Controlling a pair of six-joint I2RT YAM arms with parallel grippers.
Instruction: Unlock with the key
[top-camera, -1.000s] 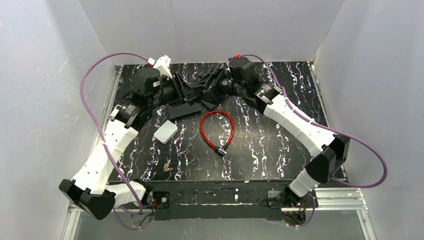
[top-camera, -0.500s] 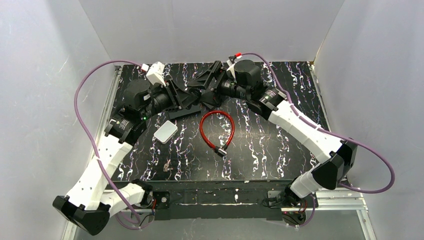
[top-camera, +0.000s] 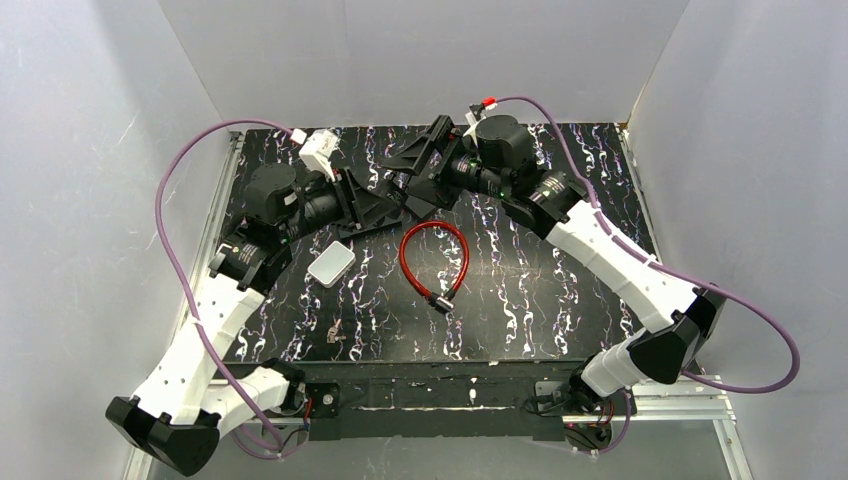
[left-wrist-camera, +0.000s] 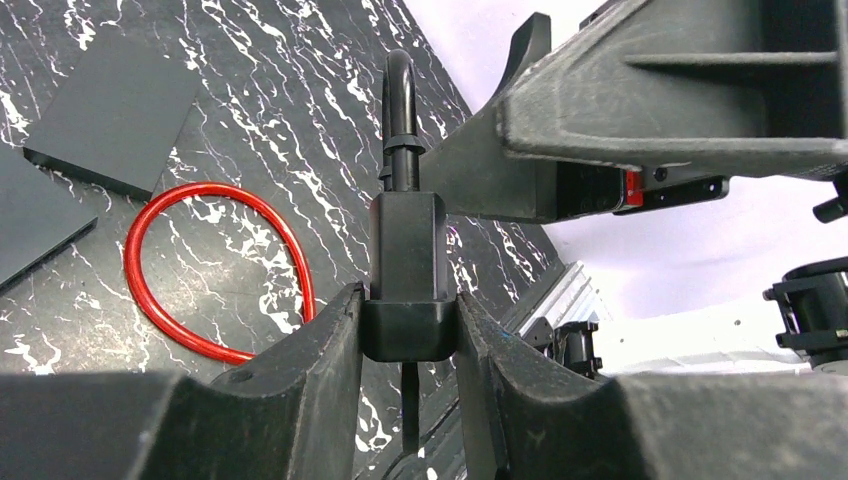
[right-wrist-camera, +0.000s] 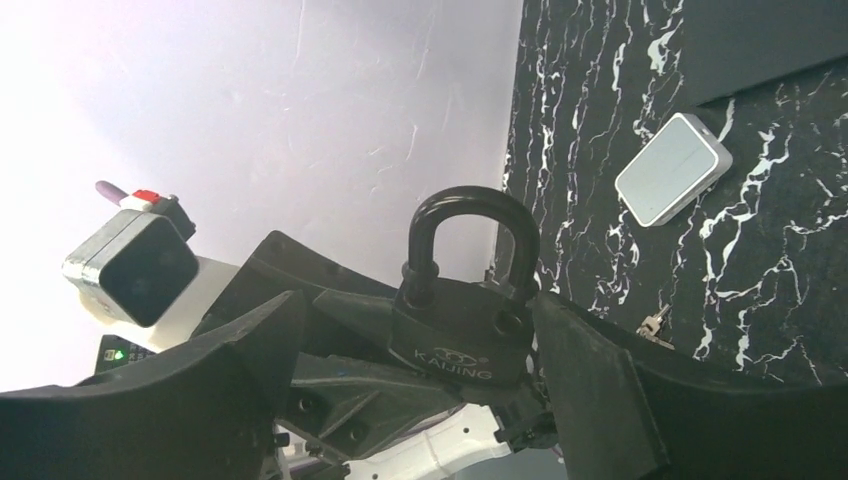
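Observation:
A black padlock (left-wrist-camera: 405, 270) with its shackle closed is clamped upright between my left gripper's (left-wrist-camera: 408, 310) fingers, above the back middle of the table. It also shows in the right wrist view (right-wrist-camera: 460, 335), marked KAIJING. My right gripper (right-wrist-camera: 418, 300) is open, its fingers standing wide on either side of the padlock without gripping it. The two grippers meet in the top view, left (top-camera: 385, 200) and right (top-camera: 418, 170). The tiny silvery key (top-camera: 335, 335) lies on the table near the front left, far from both grippers; it also shows in the right wrist view (right-wrist-camera: 655, 322).
A red cable loop (top-camera: 434, 255) lies mid-table, and also shows in the left wrist view (left-wrist-camera: 215, 270). A small white box (top-camera: 331, 265) sits to its left. Flat black plates (left-wrist-camera: 110, 110) lie on the marbled table (top-camera: 540, 290). White walls enclose three sides.
The left wrist has drawn back to the left and turned, the right wrist has shifted slightly right. The grippers stay together at the back. Cable, box and key have not moved.

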